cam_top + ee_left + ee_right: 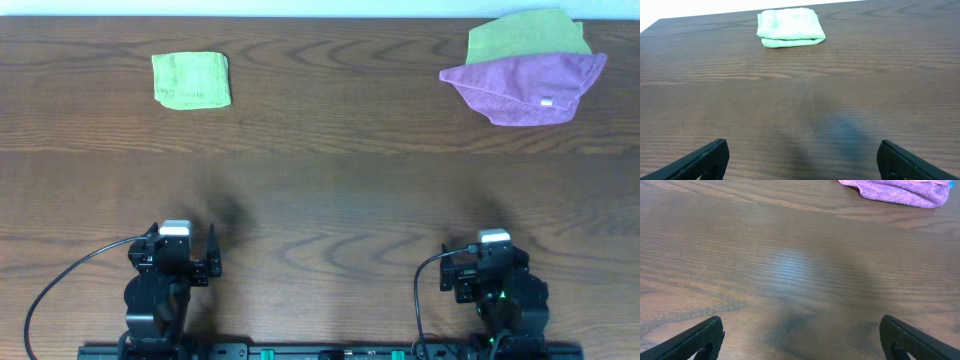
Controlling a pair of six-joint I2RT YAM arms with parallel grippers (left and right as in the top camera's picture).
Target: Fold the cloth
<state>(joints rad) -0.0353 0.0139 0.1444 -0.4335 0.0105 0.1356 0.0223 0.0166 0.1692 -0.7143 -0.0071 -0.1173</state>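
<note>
Dark wood-grain counter (320, 180) fills all three views, with a pale strip of wall along its far edge. At the far right of it lies the cloth (525, 88), light purple and unfolded, bunched into a loose fan shape with a rounded near edge and a small white tag (547, 101) showing near its right side. It lies partly over a lime-green cloth (525, 35), whose far portion sticks out behind it. Straight in front of the purple cloth, well apart from it at the near edge, sits the right hand (802, 337); its two dark fingers stand wide apart at the bottom corners of the right wrist view, with bare wood between them and the purple cloth only at the top of that view. The left hand (802, 160) sits at the near left, its fingers likewise spread wide and holding nothing. Far ahead of it, at the far left of the counter, rests a second lime-green cloth (190, 80), folded into a neat square. A black cable (60, 290) loops beside the left arm.
</note>
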